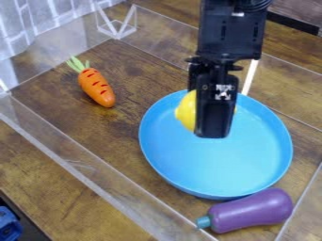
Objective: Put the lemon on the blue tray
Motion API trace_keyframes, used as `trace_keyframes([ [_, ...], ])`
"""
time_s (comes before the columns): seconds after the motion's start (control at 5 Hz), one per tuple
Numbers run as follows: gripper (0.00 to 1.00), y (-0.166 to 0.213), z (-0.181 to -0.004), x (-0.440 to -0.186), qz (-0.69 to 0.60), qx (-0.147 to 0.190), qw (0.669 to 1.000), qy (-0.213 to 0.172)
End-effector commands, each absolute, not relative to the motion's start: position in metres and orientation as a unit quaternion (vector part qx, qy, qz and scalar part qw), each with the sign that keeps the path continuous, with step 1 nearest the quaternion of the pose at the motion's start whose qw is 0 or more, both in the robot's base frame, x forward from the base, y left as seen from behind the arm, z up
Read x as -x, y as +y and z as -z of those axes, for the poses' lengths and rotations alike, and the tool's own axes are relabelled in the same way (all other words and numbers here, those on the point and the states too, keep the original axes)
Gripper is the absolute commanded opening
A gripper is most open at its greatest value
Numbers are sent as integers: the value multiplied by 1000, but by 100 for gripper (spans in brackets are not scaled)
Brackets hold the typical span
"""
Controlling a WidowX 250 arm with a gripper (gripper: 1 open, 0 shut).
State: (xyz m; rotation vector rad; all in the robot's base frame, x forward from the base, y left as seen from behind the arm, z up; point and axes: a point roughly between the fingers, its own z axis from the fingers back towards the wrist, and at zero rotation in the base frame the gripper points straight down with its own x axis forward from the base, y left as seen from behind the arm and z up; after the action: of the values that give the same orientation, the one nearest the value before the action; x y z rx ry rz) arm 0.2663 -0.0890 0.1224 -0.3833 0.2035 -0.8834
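Note:
The small yellow lemon (186, 109) shows as a bright patch at the left side of my black gripper (214, 130). The gripper is shut on it, and the fingers hide most of the fruit. Gripper and lemon hang over the back-left part of the large round blue tray (246, 162), which lies at centre right on the wooden table. I cannot tell whether the lemon touches the tray's surface.
An orange carrot (96, 87) with a green top lies on the table to the left. A purple eggplant (248, 212) rests just in front of the tray. Clear plastic walls (63, 151) border the left and front; a clear stand (116, 21) is at the back.

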Motion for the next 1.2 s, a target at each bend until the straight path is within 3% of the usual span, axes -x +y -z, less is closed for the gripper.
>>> trace_keyframes([
  [0.0, 0, -93, -138, -273, 421, 184, 886, 61],
  [0.4, 0, -94, -133, -285, 397, 198, 894, 66],
  [0.8, 0, -104, -115, -272, 358, 213, 906, 76],
  [1.0, 0, -89, -117, -267, 333, 217, 914, 85],
])
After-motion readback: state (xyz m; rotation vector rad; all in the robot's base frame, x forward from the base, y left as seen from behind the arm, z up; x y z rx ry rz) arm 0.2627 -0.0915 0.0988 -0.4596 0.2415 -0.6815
